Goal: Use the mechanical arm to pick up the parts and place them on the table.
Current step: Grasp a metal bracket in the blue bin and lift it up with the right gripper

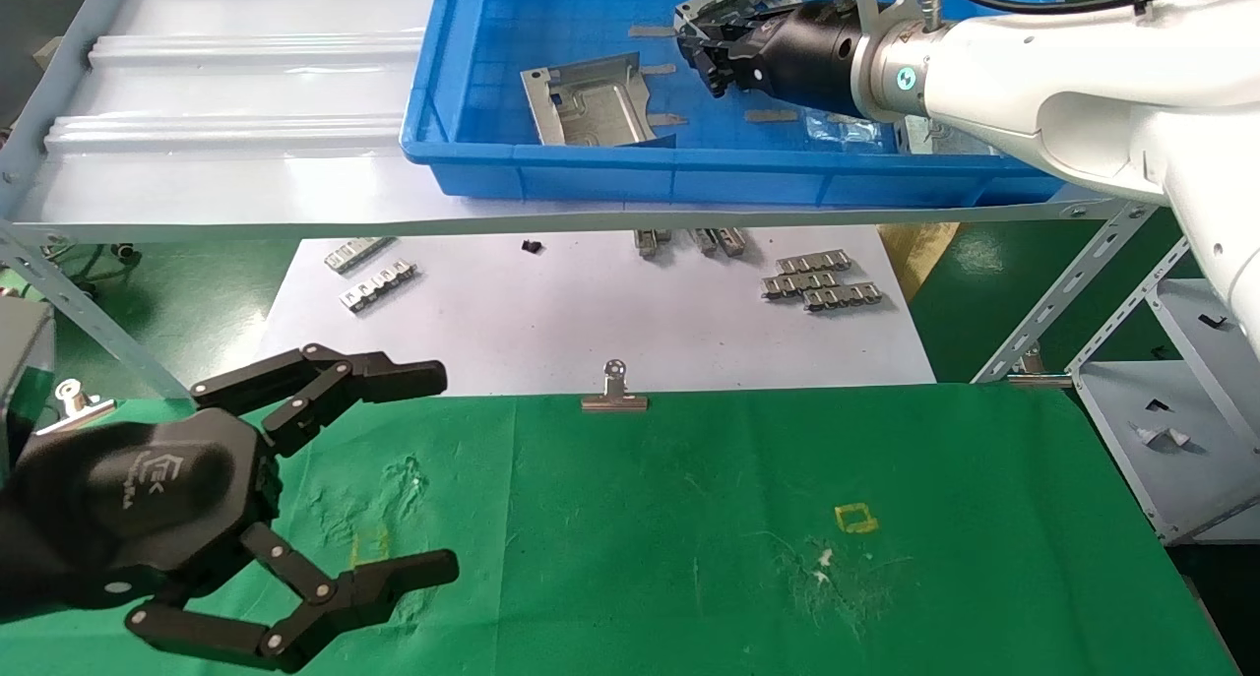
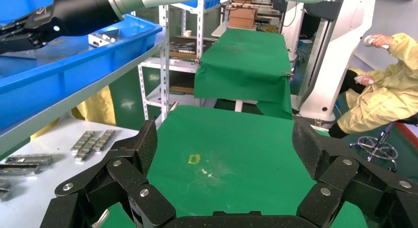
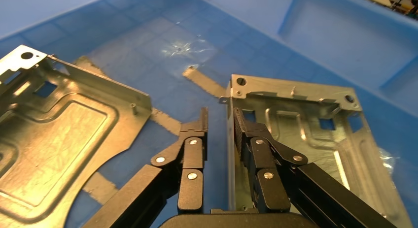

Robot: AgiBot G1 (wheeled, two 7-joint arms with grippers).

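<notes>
Head view: the right gripper (image 1: 701, 44) reaches into the blue bin (image 1: 551, 169), fingers nearly closed on a part (image 1: 724, 5); a second part (image 1: 591, 100) lies beside it, off the green table (image 1: 787, 519). Left wrist view: the left gripper (image 2: 222, 149) hovers wide open and empty over the table. Right wrist view: the fingers (image 3: 194, 144) straddle the part's (image 3: 305, 124) folded rim.

Three silver parts (image 1: 592, 100) in bin (image 1: 472, 154)

— What's over at the right of the frame?
— Grey metal shelving (image 1: 1162, 440), and a person in yellow (image 2: 389, 97) seated on a stool (image 2: 377, 149).
— Further back?
— Another green-draped table (image 2: 241, 65).
</notes>
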